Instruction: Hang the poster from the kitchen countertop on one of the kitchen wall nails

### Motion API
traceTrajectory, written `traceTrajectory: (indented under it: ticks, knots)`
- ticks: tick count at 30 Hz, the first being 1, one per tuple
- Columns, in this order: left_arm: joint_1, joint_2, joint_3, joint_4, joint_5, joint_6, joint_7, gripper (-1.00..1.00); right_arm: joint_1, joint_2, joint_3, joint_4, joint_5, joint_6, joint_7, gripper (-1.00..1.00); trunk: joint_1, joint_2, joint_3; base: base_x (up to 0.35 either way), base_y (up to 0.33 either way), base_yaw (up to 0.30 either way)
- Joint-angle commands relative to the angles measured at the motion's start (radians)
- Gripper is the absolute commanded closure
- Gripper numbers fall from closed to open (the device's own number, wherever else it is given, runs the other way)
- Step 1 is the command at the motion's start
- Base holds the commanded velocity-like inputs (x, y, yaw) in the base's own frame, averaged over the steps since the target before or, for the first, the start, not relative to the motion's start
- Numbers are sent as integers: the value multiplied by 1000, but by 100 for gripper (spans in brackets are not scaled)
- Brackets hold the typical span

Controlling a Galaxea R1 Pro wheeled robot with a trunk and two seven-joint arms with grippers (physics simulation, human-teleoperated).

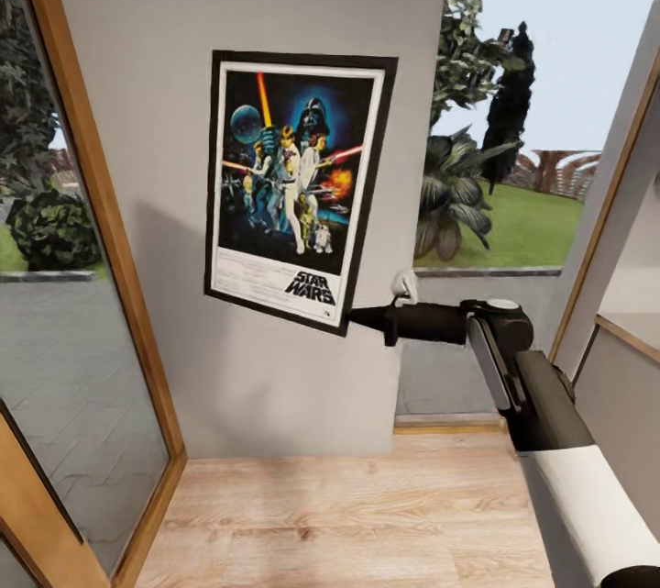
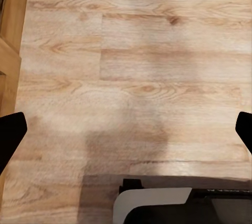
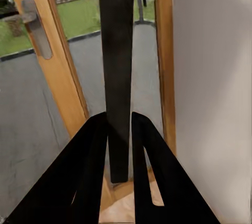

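The poster (image 1: 295,189) has a thin black frame, a white border, dark blue art with orange and red streaks, and a black "STAR WARS" title. The wall (image 1: 183,19) is plain pale grey. The floor (image 2: 136,66) is light wood-grain plank. The door frame (image 3: 58,66) is honey-brown wood.

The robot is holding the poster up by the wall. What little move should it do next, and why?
Probably nudge the poster flat against the wall before letting go. The right gripper is shut on its lower corner, the frame hangs tilted, and no nail can be made out, so opening now might drop it.
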Motion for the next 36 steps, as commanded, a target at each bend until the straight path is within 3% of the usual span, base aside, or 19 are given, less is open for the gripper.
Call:
traceTrajectory:
  ticks: [1, 3, 4, 6, 7, 11, 18, 36]
  knots:
    - [0, 0, 3, 0, 10, 1, -8, -100, -40, -1, 15, 3, -9, 38, 2, 100, 0, -1, 0, 0, 0, 0]
    - [0, 0, 3, 0, 10, 1, -8, -100, -94, 0, 26, 6, -9, 86, 6, 100, 0, -1, 0, 0, 0, 0]
    - [0, 0, 4, 0, 10, 1, -8, -100, -177, 2, 36, 9, -10, 144, 10, 100, 0, -1, 0, 0, 0, 0]
    - [0, 0, 4, 1, 10, 0, -8, -100, -220, 3, 46, 16, -11, 160, 11, 100, 0, -1, 0, 0, 0, 0]
    - [0, 0, 4, 1, 10, 0, -8, -100, -273, 3, 85, 35, -12, 170, 11, 100, 0, -1, 0, 0, 0, 0]
    - [0, 0, 5, 1, 10, 0, -8, -100, -342, 3, 126, 93, -15, 176, 18, 100, 0, -1, 0, 0, 0, 0]
    - [0, 0, 5, 1, 10, 0, -8, -100, -370, 3, 133, 118, -11, 177, 85, 100, 0, -1, 0, 0, 0, 0]
    - [0, 0, 7, 1, 10, -22, -8, -100, -373, 1, 132, 120, -10, 176, 99, 100, 0, -1, 0, 0, 0, 0]
